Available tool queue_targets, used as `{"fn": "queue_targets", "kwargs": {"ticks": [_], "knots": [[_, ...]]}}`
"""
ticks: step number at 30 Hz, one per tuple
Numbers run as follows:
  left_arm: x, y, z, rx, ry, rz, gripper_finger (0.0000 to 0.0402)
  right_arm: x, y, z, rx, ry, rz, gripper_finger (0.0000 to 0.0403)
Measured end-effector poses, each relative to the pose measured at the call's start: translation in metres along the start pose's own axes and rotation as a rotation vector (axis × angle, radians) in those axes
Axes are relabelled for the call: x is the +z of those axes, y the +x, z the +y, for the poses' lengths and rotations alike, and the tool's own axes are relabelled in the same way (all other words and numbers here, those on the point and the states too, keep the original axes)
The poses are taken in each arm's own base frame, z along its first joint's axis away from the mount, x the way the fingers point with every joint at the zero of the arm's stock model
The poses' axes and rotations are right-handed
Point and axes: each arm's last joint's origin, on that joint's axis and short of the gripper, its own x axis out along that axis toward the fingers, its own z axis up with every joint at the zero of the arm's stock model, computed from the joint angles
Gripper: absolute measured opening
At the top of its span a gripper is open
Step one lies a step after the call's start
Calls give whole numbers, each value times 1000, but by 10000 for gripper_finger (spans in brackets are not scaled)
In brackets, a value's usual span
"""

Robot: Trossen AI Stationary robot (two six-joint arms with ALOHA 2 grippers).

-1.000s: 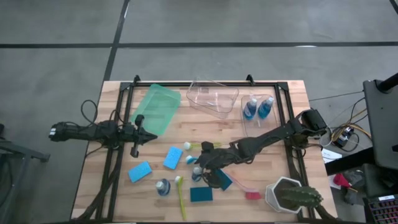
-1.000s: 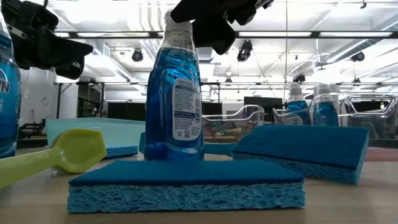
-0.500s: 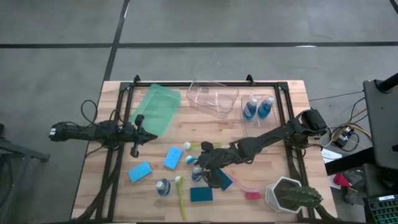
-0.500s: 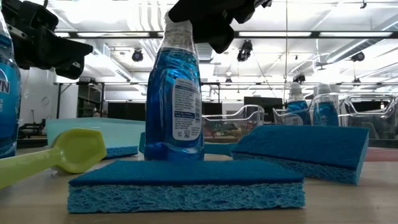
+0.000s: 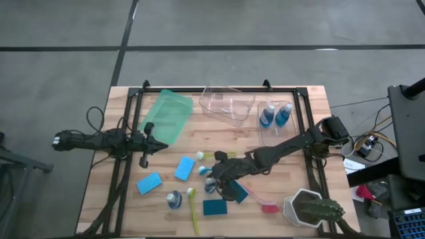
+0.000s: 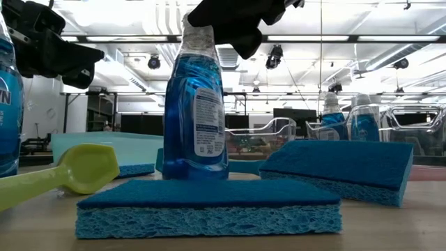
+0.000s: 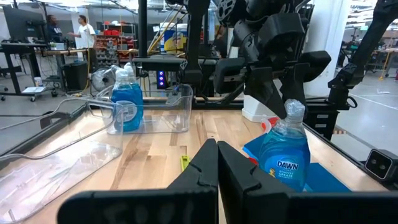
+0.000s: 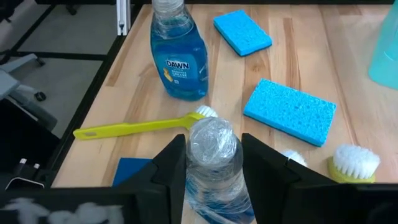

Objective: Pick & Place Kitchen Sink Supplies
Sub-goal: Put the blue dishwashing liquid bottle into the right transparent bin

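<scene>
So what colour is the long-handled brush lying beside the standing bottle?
Yellow-green brush, clearest in the right wrist view.

Right gripper (image 8: 211, 163) held its height, dark fingers (image 8: 171, 167) narrowed from wide apart to the pale cap of the upright blue-liquid plastic bottle (image 6: 194, 111), bottle nudged a touch.

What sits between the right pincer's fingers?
A soap bottle's capped neck, standing upright between the right pincer's fingers; right wrist view.
</scene>
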Motion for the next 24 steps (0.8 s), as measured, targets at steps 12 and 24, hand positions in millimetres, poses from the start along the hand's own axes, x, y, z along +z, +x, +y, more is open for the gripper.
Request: {"fn": "queue_targets", "kwargs": {"ticks": [12, 24], "knots": [[0, 0, 0, 0, 0, 0, 0, 16, -5, 2, 5, 8, -47, 127], [0, 0, 0, 0, 0, 0, 0, 25, -32, -11, -60, 153, -12, 127]]}}
